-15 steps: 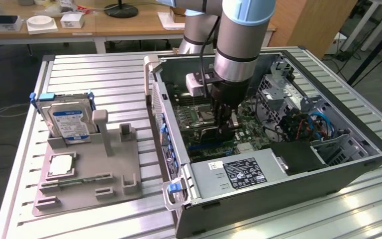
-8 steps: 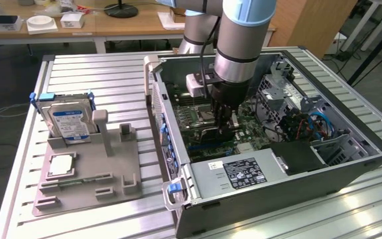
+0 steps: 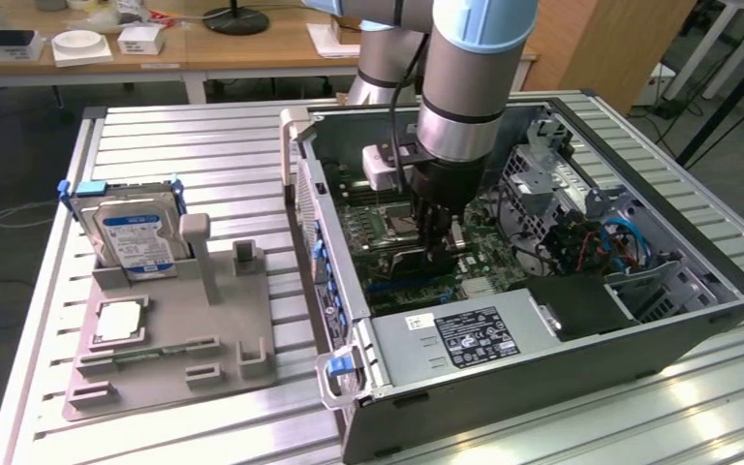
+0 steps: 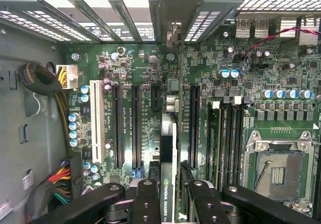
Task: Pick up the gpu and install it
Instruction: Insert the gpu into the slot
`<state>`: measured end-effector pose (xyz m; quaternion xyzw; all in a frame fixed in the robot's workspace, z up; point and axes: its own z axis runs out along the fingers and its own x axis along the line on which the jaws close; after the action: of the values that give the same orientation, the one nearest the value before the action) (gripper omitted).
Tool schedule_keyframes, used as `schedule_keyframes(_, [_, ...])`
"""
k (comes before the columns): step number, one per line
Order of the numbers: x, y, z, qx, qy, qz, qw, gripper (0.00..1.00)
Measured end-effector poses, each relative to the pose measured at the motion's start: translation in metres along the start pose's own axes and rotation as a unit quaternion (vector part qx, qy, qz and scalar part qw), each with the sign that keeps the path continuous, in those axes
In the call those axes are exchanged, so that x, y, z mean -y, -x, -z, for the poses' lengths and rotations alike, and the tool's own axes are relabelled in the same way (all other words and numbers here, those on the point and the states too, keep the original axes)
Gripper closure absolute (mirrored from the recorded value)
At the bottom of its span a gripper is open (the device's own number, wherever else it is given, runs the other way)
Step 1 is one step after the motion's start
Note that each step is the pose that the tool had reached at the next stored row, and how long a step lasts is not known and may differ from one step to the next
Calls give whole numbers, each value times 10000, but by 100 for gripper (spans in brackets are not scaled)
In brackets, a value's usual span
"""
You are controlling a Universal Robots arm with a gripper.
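Note:
My gripper is lowered deep inside the open computer case, just above the motherboard. It is shut on the gpu, a thin black card that I see edge-on between the black fingers, with a green-and-white label on the part near them. The card's pale metal end bracket reaches the rear slot openings of the case. The card stands over the gap between two long black expansion slots, close to the board; whether it is seated I cannot tell. In the exterior view the gpu is a dark shape under the gripper.
A CPU socket and memory slots lie beside the card. Cable bundles run along the case wall. The power supply fills the case's near corner. On the exterior view's left a grey fixture holds a silver hard drive.

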<state>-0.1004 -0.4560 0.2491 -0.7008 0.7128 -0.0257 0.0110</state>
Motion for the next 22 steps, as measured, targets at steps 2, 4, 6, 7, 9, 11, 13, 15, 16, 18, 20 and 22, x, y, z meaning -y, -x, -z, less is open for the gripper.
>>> schedule_keyframes(2, [-5,0,-2,1,-1,-1,10000,74])
schedule_keyframes(4, [-12,0,-5,2,-2,0,10000,74])
schedule_keyframes(6, [-15,0,-5,1,-1,1,10000,74])
schedule_keyframes(7, [-17,0,-7,1,-1,0,10000,74])
schedule_keyframes(9, [-22,0,-16,1,-9,0,10000,74])
schedule_keyframes(11, [-24,0,-26,1,-18,0,10000,74])
schedule_keyframes(13, [-25,0,-33,1,-24,0,10000,74])
schedule_keyframes(15, [-26,0,-38,0,-26,0,10000,74])
schedule_keyframes(16, [-26,0,-42,1,-28,0,10000,74])
schedule_keyframes(18, [-26,0,-47,-1,-30,0,10000,74])
schedule_keyframes(20, [-26,0,-48,0,-31,0,10000,74])
schedule_keyframes(22, [-26,1,-50,1,-32,-1,10000,74])
